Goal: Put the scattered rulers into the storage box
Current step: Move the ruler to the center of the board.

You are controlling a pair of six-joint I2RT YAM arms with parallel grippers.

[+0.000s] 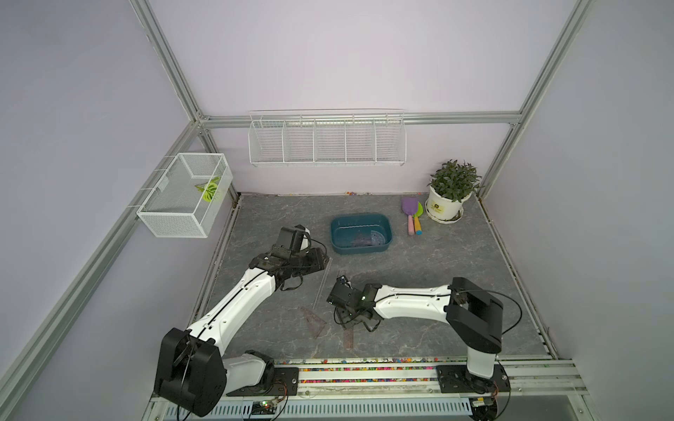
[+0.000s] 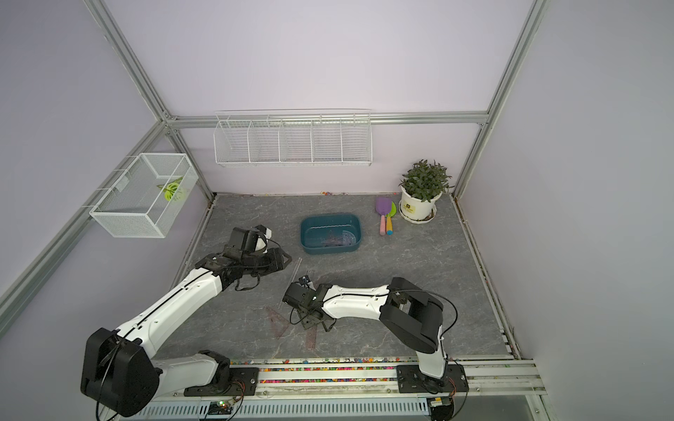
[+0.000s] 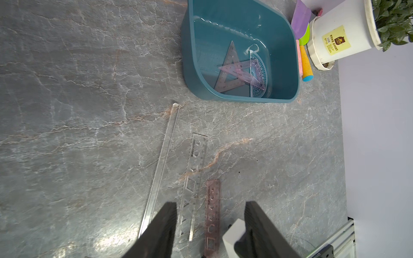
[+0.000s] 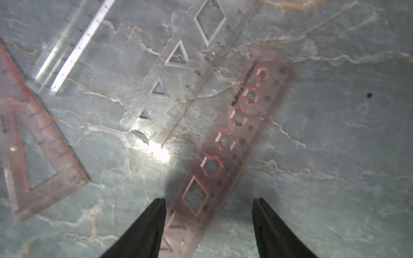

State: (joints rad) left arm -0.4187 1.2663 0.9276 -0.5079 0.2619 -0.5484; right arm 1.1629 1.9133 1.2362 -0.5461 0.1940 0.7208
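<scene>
The right tool (image 4: 209, 198), jaws apart, straddles the brown ruler (image 4: 250, 134), apparently lined up to pinch it. The left tool (image 3: 210, 202) gapes empty.

This looks to me like a robotics lab test cell. An aluminium frame (image 1: 459, 118) boxes in plain lilac walls (image 1: 328, 54). My left arm (image 1: 233, 306) and right arm (image 1: 412, 297) are bolted to a slotted rail (image 1: 539, 375), with a bare circuit board (image 1: 264, 404) lit up by it. The grey stone-look counter (image 1: 437, 262) carries what look like staged props: a teal storage box (image 1: 361, 249), toy shovels (image 1: 410, 209) and a potted plant (image 1: 452, 182). A white wire rack (image 1: 326, 145) and a mesh basket (image 1: 175, 218) hang at the walls.
</scene>
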